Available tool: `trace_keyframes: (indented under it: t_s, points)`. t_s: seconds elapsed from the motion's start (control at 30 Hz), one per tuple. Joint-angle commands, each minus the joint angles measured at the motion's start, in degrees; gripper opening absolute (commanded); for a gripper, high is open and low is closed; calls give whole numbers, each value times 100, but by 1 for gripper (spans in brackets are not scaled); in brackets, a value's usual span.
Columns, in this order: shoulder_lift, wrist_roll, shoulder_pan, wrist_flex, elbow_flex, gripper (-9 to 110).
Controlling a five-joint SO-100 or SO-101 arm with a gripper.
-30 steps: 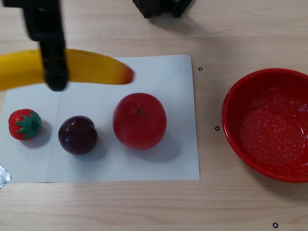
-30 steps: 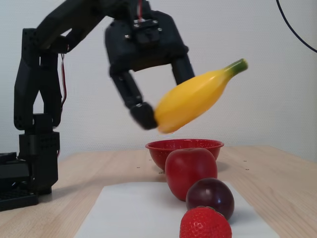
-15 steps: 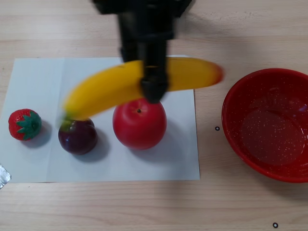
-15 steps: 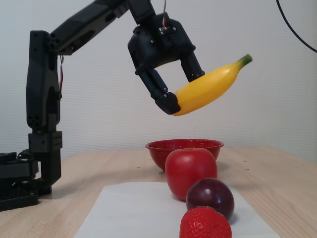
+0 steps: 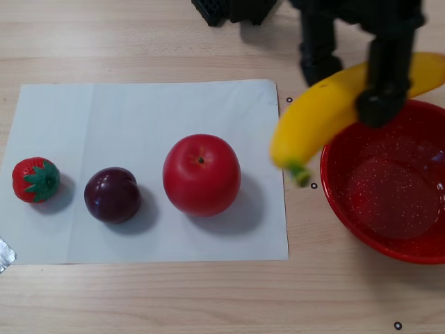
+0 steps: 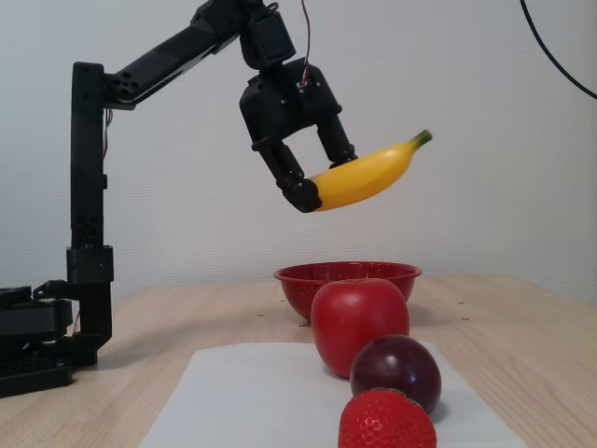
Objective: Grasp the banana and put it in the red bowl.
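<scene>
Since half a second ago the arm has stretched further out and the banana (image 6: 366,175) has moved away from the camera, so it looks smaller now and its green stem sits lower. The gripper (image 6: 317,179) is closed on the banana near its lower end, one finger on each side.

Going left to right in the other view: the strawberry (image 5: 35,179), the plum (image 5: 112,195) and the red apple (image 5: 201,175) lie on the white paper (image 5: 139,111), all left of the gripper (image 5: 351,94) and not touched. The banana (image 5: 316,122) lies across the jaws, its long axis diagonal, the stem end sticking out past the left rim of the red bowl (image 5: 389,181). The bowl is directly below the gripper and slightly to its right. I think the banana needs to shift a little right before the release.
</scene>
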Motion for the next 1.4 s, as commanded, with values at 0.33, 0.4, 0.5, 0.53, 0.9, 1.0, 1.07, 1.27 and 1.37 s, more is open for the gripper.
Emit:
trace_keyframes:
  t_s: [0.33, 0.4, 0.5, 0.53, 0.9, 1.0, 1.07, 1.27, 1.37]
  points:
    - [-167, -563, 896, -18, -756, 0]
    - [-193, -606, 932, -97, -686, 3]
    - [-211, -624, 976, -193, -563, 8]
    - [-211, -615, 984, -237, -519, 11]
    - [-264, -589, 1099, -431, -492, 11]
    - [-369, -615, 1107, -439, -475, 7]
    - [-466, -650, 1116, -457, -448, 6]
    - [-791, -738, 1134, -624, -378, 3]
    - [-958, -729, 1134, -738, -352, 3]
